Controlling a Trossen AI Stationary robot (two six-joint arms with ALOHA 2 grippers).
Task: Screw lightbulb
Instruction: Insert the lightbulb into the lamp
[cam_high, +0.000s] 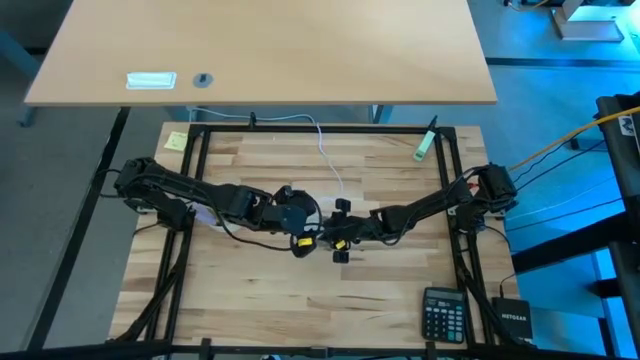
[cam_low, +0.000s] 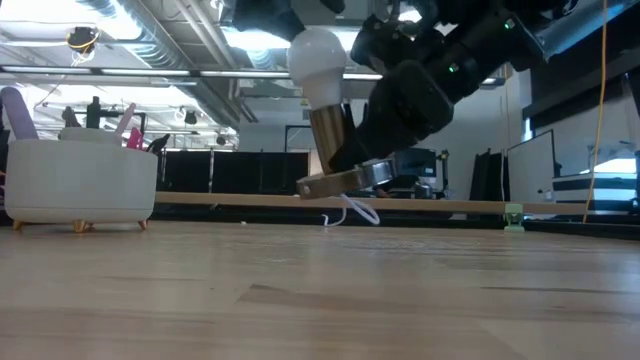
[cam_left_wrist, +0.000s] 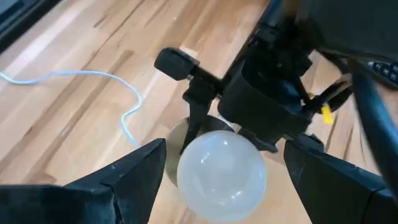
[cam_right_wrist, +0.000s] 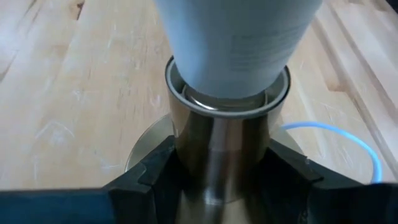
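Gripping the socket (cam_right_wrist: 221, 155), the right hand (cam_right_wrist: 221, 177) is closed; the left wrist view shows the left hand (cam_left_wrist: 221, 171) open around the lightbulb (cam_left_wrist: 222, 174).

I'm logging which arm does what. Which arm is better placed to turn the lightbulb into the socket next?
Probably left: its open gripper straddles the lightbulb, while the right gripper is shut on the socket.

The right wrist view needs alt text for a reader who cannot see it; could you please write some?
The right gripper clamps the shiny metal socket from both sides, with the white lightbulb seated in the socket's mouth. Light wooden table lies behind, and a thin white cord curves away beside the socket.
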